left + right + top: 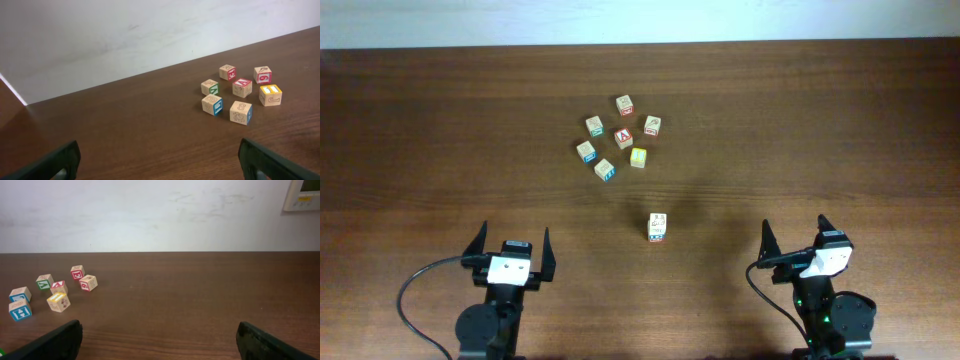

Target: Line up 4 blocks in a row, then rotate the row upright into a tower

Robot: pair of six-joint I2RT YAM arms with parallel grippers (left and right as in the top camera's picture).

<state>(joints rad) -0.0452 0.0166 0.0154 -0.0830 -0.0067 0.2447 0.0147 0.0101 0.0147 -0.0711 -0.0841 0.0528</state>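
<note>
From above, seven pale wooden blocks (624, 137) with coloured borders sit close together on the table (440, 130). Two more blocks sit together apart from the group, nearer the left gripper (514, 240) and right gripper (794, 230), both spread wide and empty. The left wrist view shows the group at right, with a yellow block (270, 95) on its right side. The right wrist view shows the group at far left.

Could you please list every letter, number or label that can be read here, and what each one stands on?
"A", red: top of the central red-bordered block.
"H": blue side face of the blue-bordered block.
"V", probably: green side face of the green-bordered block.
"E", probably: red side face of the far red-bordered block.
Too small or blurred: the other blocks' marks, the two blocks set apart, the wall panel.
</note>
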